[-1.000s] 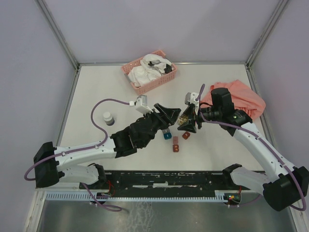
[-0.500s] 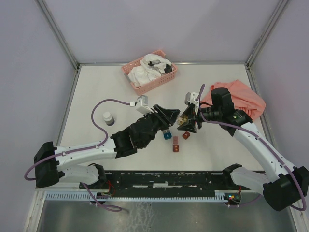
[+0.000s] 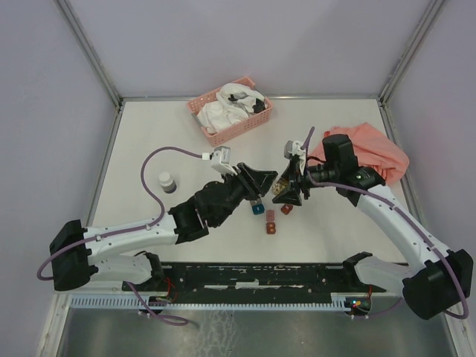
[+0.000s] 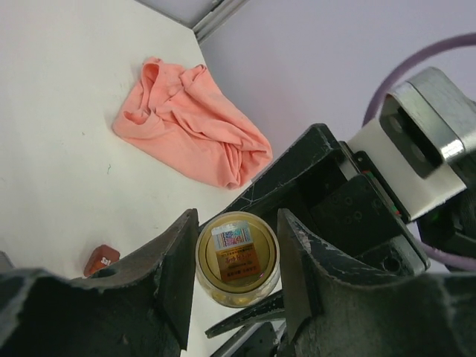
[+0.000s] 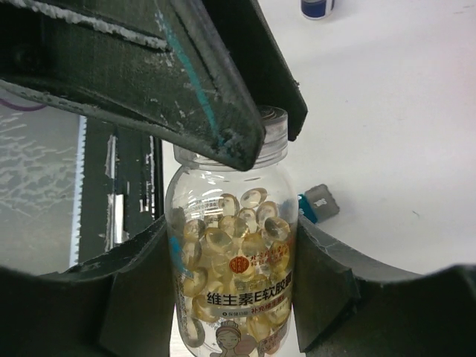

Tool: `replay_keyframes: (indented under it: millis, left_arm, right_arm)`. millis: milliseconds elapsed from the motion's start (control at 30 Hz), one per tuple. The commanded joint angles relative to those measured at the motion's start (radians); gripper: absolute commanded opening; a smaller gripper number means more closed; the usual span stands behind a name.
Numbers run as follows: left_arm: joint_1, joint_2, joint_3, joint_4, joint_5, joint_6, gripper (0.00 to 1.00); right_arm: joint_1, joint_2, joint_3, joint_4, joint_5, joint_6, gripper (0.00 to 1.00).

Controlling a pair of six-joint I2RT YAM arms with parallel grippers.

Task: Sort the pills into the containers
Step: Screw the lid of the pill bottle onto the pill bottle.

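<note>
Left arm (image 3: 126, 234), right arm (image 3: 394, 223): white links, black joints, purple cables (image 3: 144, 178); black tool fingers (image 4: 301, 260) scuffed

Both my arms reach inward and meet at the jar (image 5: 232, 223). My right tool (image 3: 288, 190) clamps the jar's body between its fingers. My left tool (image 4: 236, 268) has its fingers against the jar's top end, one each side.

Amber pills (image 5: 230, 223) half-fill a clear jar (image 5: 195, 186); small cube containers (image 3: 257, 209) sit scattered nearby.
</note>
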Motion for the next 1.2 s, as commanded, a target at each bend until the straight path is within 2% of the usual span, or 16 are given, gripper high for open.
replay_keyframes:
  millis: [0, 200, 267, 467, 600, 667, 700, 800, 900, 1033, 1167]
  left_arm:
    - [0.033, -0.041, -0.041, 0.116, 0.258, 0.205, 0.22]
    - [0.236, -0.057, -0.118, 0.250, 0.732, 0.212, 0.18]
    - [0.264, -0.043, -0.118, 0.281, 0.839, 0.247, 0.18]
    - [0.275, -0.042, -0.109, 0.272, 0.891, 0.396, 0.18]
    - [0.310, -0.051, -0.106, 0.289, 0.889, 0.393, 0.20]
    - [0.320, -0.050, -0.099, 0.294, 0.880, 0.370, 0.28]
    - [0.322, -0.051, -0.097, 0.295, 0.864, 0.359, 0.36]
    - [0.324, -0.063, -0.093, 0.286, 0.794, 0.318, 0.68]
    - [0.324, -0.094, -0.095, 0.254, 0.719, 0.296, 0.90]
    - [0.325, -0.163, -0.116, 0.195, 0.630, 0.309, 1.00]
    - [0.324, -0.246, -0.166, 0.151, 0.569, 0.336, 0.99]
  right_arm:
    - [0.001, 0.022, 0.049, 0.076, -0.138, 0.086, 0.02]
    - [-0.009, 0.038, 0.018, 0.216, -0.256, 0.246, 0.02]
    - [-0.011, 0.046, 0.012, 0.251, -0.276, 0.284, 0.02]
    - [-0.014, 0.064, 0.009, 0.288, -0.316, 0.330, 0.02]
    - [-0.016, 0.060, 0.009, 0.290, -0.318, 0.331, 0.02]
    - [-0.015, 0.058, 0.008, 0.288, -0.315, 0.328, 0.02]
    - [-0.016, 0.056, 0.006, 0.288, -0.313, 0.325, 0.02]
    - [-0.016, 0.051, 0.009, 0.272, -0.306, 0.309, 0.02]
    - [-0.015, 0.047, 0.012, 0.255, -0.302, 0.288, 0.02]
    - [-0.015, 0.043, 0.013, 0.246, -0.298, 0.278, 0.02]
    - [-0.015, 0.037, 0.016, 0.223, -0.288, 0.249, 0.02]
